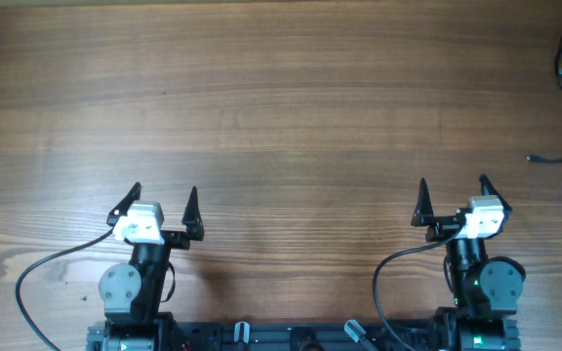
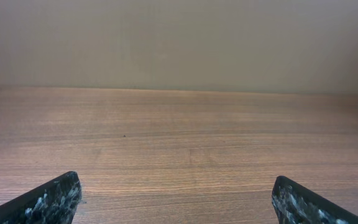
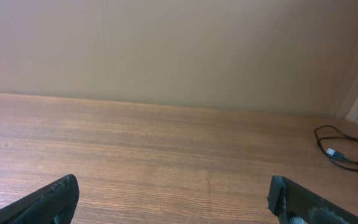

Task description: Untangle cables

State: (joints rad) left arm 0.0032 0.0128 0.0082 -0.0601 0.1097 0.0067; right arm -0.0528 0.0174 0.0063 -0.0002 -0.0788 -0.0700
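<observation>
Right now your cables point(image 1: 554, 160) lie along the far right edge of the overhead frame. Thin black loops run from the upper right corner down to about mid height, partly cut off by the frame, and one small plug tip point(image 1: 531, 157) points left out of them. You cannot tell from this view how the strands cross each other.

In the right wrist view the same cables show at the right edge, a little below mid height. They lie flat on the table point(image 1: 281, 97) with a small plug among the loops.

Your right gripper point(image 1: 453, 182) is in the lower right of the overhead frame, the nearer of the two but well apart from the cables. Its jaws are spread wide with nothing between them. In its wrist view both fingers point(image 3: 48, 198) sit in the bottom corners over bare wood.

Your left gripper point(image 1: 164, 192) is in the lower left of the overhead frame, likewise spread wide and holding nothing. Its fingers point(image 2: 51, 198) also sit in the bottom corners of its own view.
</observation>
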